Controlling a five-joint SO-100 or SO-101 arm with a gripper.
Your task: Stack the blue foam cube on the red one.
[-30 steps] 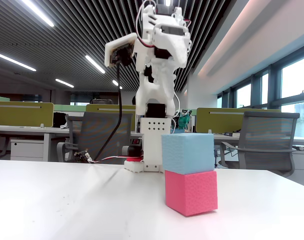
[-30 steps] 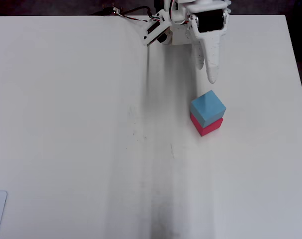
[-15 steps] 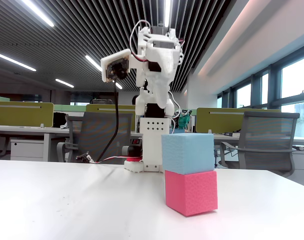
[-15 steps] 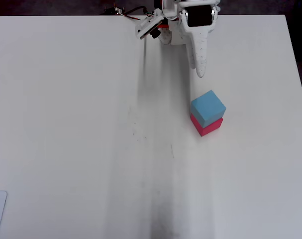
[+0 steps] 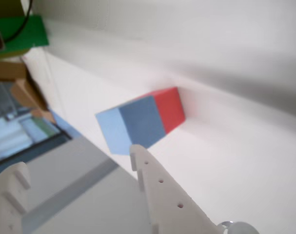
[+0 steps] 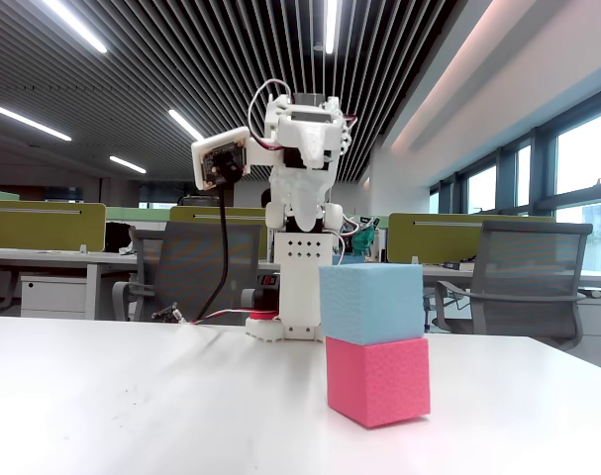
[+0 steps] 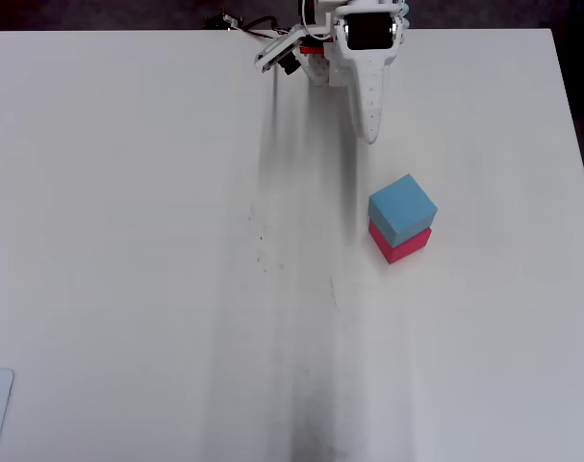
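- We see the light sky-blue foam cube [image 6: 371, 302] sitting squarely on the pinkish-red foam cube [image 6: 377, 380], on the white table [image 6: 132, 406].
- The white two-finger gripper [image 7: 370, 130] is clear of the stack, holding nothing.
- In the wrist view its fingers [image 5: 160, 187] stand parted.

The blue foam cube [image 6: 370, 302] sits on the red one [image 6: 377, 380].

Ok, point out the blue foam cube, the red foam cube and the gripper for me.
blue foam cube [image 6: 370, 302], fixed view, middle of its front face.
red foam cube [image 6: 376, 381], fixed view, front face, beneath the blue one.
gripper [image 7: 370, 130], overhead view, near its white fingertips, clear of the stack.
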